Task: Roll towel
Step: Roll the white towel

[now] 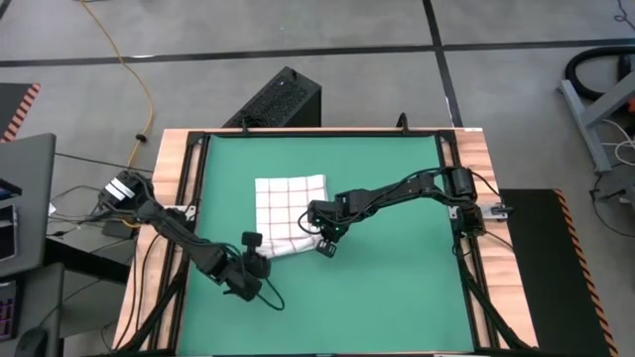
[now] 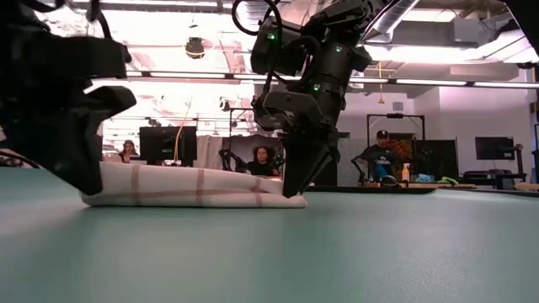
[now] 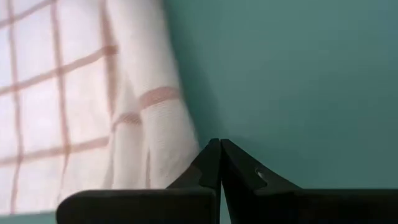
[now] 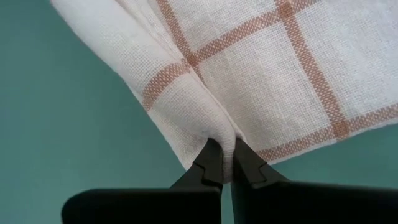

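Note:
The white towel with red check lines [image 1: 288,210] lies on the green mat [image 1: 397,288], its near edge turned over into a thick fold [image 2: 194,187]. My right gripper [image 1: 325,245] is shut on this fold at the towel's right near corner; it also shows in the low view [image 2: 295,187]. My left gripper [image 1: 250,242] is shut, its tips [image 3: 219,148] on the mat right beside the fold's left end [image 3: 168,124]. My right gripper pinches a small pucker of the folded near edge [image 4: 219,127] between its two fingertips, close to the towel's right near corner. The fingers point down from above. The rest of the towel lies flat on the mat. Whether my left gripper touches the fold, I cannot tell.
The mat is framed by black rails and wooden table edges [image 1: 478,149]. Bare green mat lies to the near side and the right [image 1: 397,198]. People sit at desks in the room behind [image 2: 263,160].

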